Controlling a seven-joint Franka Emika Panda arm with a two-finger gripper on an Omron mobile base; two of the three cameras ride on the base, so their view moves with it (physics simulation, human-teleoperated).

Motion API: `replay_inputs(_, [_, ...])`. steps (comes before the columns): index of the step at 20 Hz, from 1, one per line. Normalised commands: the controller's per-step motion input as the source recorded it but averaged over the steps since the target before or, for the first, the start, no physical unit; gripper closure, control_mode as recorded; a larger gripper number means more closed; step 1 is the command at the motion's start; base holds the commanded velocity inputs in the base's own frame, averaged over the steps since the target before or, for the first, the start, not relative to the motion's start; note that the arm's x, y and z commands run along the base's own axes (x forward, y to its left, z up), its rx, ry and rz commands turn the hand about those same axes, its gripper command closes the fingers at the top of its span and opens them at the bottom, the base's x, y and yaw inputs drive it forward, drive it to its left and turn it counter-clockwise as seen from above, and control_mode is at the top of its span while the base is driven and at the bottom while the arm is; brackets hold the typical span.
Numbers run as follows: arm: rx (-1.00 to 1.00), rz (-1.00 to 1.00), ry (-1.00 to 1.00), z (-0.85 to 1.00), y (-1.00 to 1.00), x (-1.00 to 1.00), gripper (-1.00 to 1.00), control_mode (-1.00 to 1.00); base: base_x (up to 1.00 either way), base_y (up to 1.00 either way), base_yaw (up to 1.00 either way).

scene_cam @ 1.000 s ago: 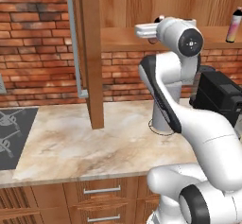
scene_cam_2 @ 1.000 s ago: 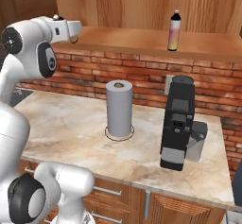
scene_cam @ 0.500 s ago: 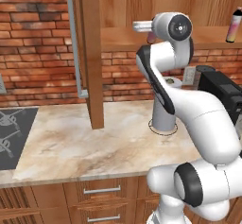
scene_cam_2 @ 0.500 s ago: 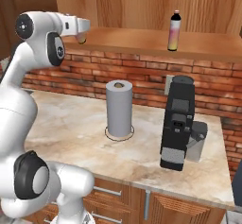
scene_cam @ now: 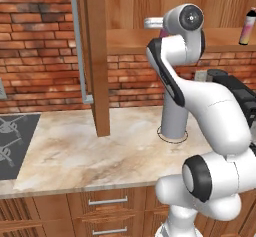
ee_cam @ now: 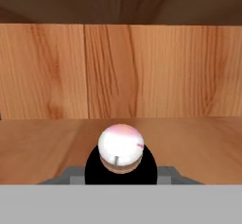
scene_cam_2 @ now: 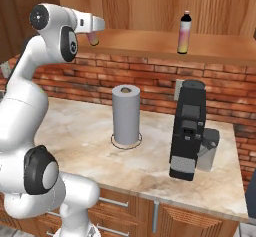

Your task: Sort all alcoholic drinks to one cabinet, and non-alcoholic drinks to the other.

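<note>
A robot arm reaches up to the wide cabinet (scene_cam_2: 150,43) along the top of the right base view, its gripper (scene_cam_2: 93,36) at the upper left of that frame closed on a small pink bottle (scene_cam_2: 93,37); the bottle's lower end pokes out below the hand, level with the front edge of the shelf floor; in the hand view the same bottle (ee_cam: 121,148) sits at the lower centre, seen end-on between the jaws, with the cabinet's shelf floor and wooden back wall beyond it; the jaws stand partly closed, pinching the slim body.

A second pink bottle (scene_cam_2: 184,32) stands upright on that shelf at the upper centre-right of the right base view, well apart from the gripper; it shows too at the far upper right of the left base view (scene_cam: 246,27); so, by the look of it, one soft drink is already put away and the second is about to join it, not yet set down; the two liquor bottles are still to be accounted for, and these pictures do not settle whether they are sorted.

On the desk (scene_cam_2: 90,131) below stand a grey paper-towel roll (scene_cam_2: 125,115) at centre frame and a black coffee machine (scene_cam_2: 189,130) to its right; an open cabinet door (scene_cam: 97,56) hangs in the upper left-centre of the left base view.
</note>
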Motion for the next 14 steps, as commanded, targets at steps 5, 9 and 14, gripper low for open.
replay_inputs(5, [0.0, -0.02, 0.0, -0.07, -0.14, 0.42, 1.0, -1.0, 0.0, 0.0, 0.0])
replay_inputs(9, [0.02, 0.0, 0.01, -0.19, -0.14, 0.29, 1.0, -1.0, 0.0, 0.0, 0.0])
replay_inputs(14, [0.02, 0.0, 0.01, -0.13, -0.11, 0.21, 1.0, -1.0, 0.0, 0.0, 0.0])
